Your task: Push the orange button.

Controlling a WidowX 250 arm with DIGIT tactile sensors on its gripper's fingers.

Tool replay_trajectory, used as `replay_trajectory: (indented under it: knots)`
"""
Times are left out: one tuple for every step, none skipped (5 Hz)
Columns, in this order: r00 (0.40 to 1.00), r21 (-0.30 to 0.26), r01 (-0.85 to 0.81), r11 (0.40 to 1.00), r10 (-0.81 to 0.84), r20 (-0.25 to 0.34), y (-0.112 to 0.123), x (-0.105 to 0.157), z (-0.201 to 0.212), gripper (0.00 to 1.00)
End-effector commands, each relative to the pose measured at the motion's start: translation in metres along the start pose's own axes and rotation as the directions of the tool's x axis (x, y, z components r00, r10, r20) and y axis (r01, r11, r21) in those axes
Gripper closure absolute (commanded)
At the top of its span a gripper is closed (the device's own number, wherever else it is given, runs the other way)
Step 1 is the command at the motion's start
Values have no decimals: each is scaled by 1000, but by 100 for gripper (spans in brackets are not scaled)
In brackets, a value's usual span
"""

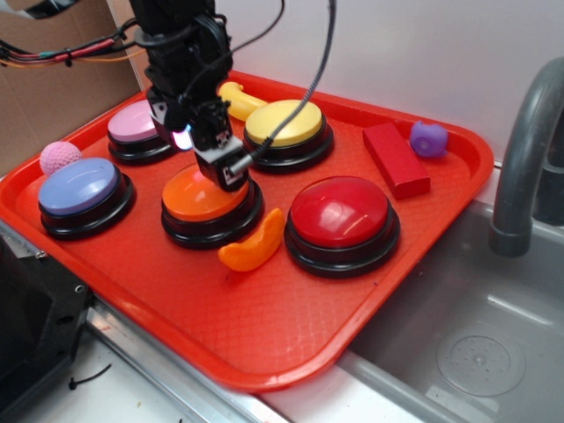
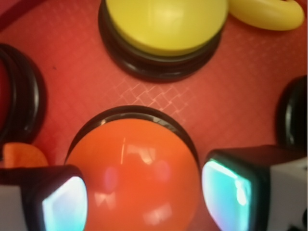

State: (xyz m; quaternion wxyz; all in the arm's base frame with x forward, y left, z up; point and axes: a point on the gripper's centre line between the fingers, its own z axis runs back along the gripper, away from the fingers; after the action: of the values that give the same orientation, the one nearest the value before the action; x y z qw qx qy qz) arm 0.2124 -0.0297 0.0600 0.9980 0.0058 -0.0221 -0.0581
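Note:
The orange button point(image 1: 199, 197) has a glossy orange dome on a black round base and sits in the middle of the red tray point(image 1: 291, 308). In the wrist view the orange button point(image 2: 134, 178) fills the lower centre. My gripper point(image 1: 220, 167) is right over its far top and looks to be touching or nearly touching the dome. In the wrist view my gripper point(image 2: 144, 199) is open, with one finger on each side of the dome and nothing held between them.
On the tray stand a yellow button point(image 1: 286, 128), a red button point(image 1: 341, 216), a blue button point(image 1: 81, 191) and a pink button point(image 1: 137, 128). An orange crescent toy point(image 1: 254, 247), a red block point(image 1: 397, 159), a purple toy point(image 1: 428, 138) and a pink ball point(image 1: 58, 157) lie around. A sink point(image 1: 476, 344) is at the right.

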Motion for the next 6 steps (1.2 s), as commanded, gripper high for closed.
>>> replay_trajectory:
  knots:
    - [1000,2,27,1000,-26,-2,-4,6,-9,0]
    - [1000,28,31,999,-31,-2,-7,8,3,0]
    - [999,28,31,999,-32,32,-7,10,22,0]
    - [999,31,-21,999,20,46,3,8,30,0]
    - [998,26,-53,998,52,39,6,7,39,0]
    - [996,46,-87,995,85,42,8,5,57,0]
